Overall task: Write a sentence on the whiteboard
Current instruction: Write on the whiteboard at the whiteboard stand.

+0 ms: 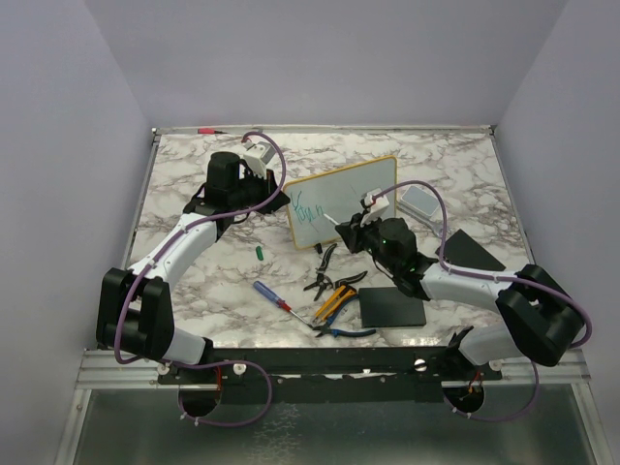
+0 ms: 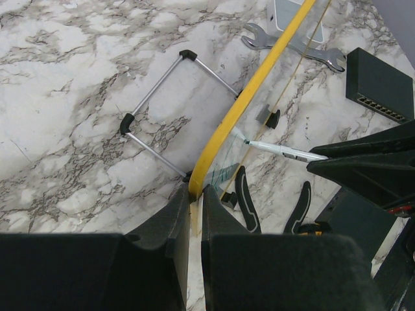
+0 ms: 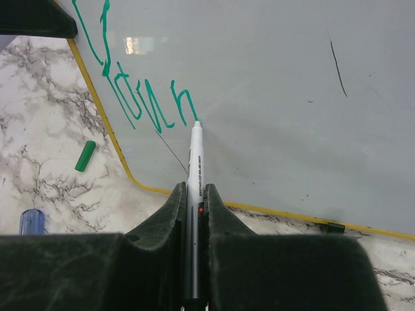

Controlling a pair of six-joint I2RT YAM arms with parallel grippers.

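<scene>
Whiteboard [image 1: 344, 199] writing, mid-line.

Nearest the arm bases on the tabletop [image 1: 194, 281]: blue-handled screwdriver [image 1: 271, 294], pliers [image 1: 334, 300], flat black pad [image 1: 392, 308]. All lie apart from the work.

Next out, a green cap [image 3: 85, 156] lies on the marble near the board's frame.

Right fingers [image 3: 172, 207] are narrow, clamped on the marker [image 3: 194, 155], with the barrel running straight out between them. The tip touches the white surface at the end of the last teal stroke.

The sentence [image 3: 130, 97] is only a few characters, all at the board's left end. The surface to their right is bare apart from faint dark marks.

Board stands propped on a wire stand [image 2: 155, 110] around mid-tabletop, between the two arms. Beyond it, left fingers [image 2: 172, 220] are narrow too, pinching the yellow frame near one corner as a brace.

Judgement:
- Task looks early, and the step in hand is the next letter.
- Use light, even tip pressure and travel rightward parallel to the frame.
- Lift cleanly between strokes.
- Hard pushing risks rocking the board against the left hold and smearing the line.
</scene>
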